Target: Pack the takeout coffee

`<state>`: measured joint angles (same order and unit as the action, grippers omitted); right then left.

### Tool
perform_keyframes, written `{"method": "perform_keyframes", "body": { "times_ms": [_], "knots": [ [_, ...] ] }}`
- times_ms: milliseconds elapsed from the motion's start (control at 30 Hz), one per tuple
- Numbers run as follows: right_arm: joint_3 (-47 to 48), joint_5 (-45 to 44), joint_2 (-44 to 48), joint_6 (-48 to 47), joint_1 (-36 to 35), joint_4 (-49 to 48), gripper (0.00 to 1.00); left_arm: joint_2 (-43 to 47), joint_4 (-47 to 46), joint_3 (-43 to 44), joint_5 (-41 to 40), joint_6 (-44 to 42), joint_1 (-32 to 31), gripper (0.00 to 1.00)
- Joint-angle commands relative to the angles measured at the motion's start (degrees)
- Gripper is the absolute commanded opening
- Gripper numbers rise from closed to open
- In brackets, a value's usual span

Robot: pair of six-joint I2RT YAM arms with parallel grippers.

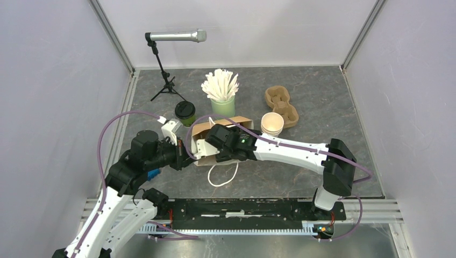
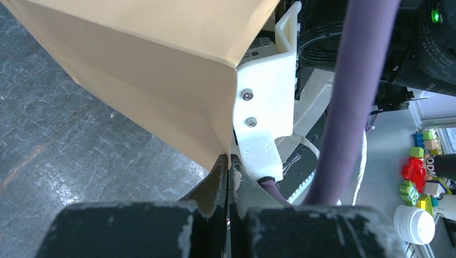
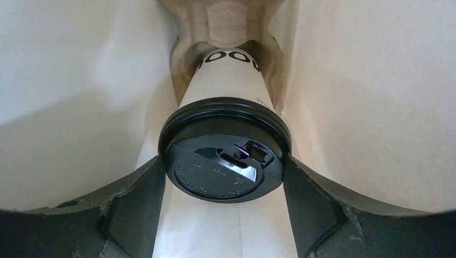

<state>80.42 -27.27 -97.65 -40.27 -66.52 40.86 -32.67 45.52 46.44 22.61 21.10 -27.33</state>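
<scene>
Logged 1 microphone [image 1: 177,36] on a black tripod [image 1: 164,80] at the far left of the table [image 1: 322,97]. 1 mint-green cup [image 1: 223,106] of white sticks [image 1: 219,85] stood upright mid-table. To its right I noted 1 stack of lidless cream cups [image 1: 272,123], just beside a 2-well cardboard carrier [image 1: 282,102] lying flat.

white cup [image 3: 228,80]: foot sunk out of sight in pulp carrier [image 3: 226,21] at 12 o'clock; print half hidden.
right gripper [image 3: 221,161]: tips buried in paper bag [image 1: 200,129], top view.
bright bits [image 2: 417,172], left wrist 4 o'clock: blurred.
</scene>
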Motion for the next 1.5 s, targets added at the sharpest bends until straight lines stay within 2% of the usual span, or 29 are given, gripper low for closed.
{"method": "perform_keyframes", "body": {
  "times_ms": [0, 233, 433, 533, 833, 900, 1100, 1467],
  "knots": [
    [-1.42, -2.76, -1.94, 1.92, 1.25, -0.08, 0.67, 0.88, -4.52, 0.69, 5.6, 0.85, -0.62, 0.02],
    [-3.11, -4.15, 0.96, 2.63, 2.02, -1.42, 0.67, 0.51, -2.1, 1.98, 1.19, 1.28, -0.62, 0.02],
    [-3.07, -4.02, -0.61, 2.46, 2.01, -1.71, 0.67, 1.23, -4.14, 1.84, 3.53, 0.27, -0.62, 0.03],
    [-2.87, -3.68, -1.64, 2.71, 2.06, -1.05, 0.67, 1.13, -4.93, 1.47, 5.51, 0.32, -0.62, 0.1],
    [-5.32, -1.52, -0.99, 2.04, 2.59, -5.02, 0.7, 1.45, -6.7, 0.11, 6.94, 0.95, -0.62, 0.17],
    [-5.49, -1.53, -1.1, 2.03, 2.87, -6.05, 0.71, 1.43, -7.01, -0.18, 7.35, 0.88, -0.62, 0.17],
    [-6.04, -1.91, 0.29, 1.54, 3.56, -8.9, 0.77, 0.94, -7.67, -0.28, 7.62, 0.26, -0.62, 0.03],
    [-6.6, 1.06, 0.75, -0.58, 4.11, -10.27, 0.82, 1.01, -9.13, -1.38, 7.49, 0.78, -0.62, 0.02]
  ]
}}
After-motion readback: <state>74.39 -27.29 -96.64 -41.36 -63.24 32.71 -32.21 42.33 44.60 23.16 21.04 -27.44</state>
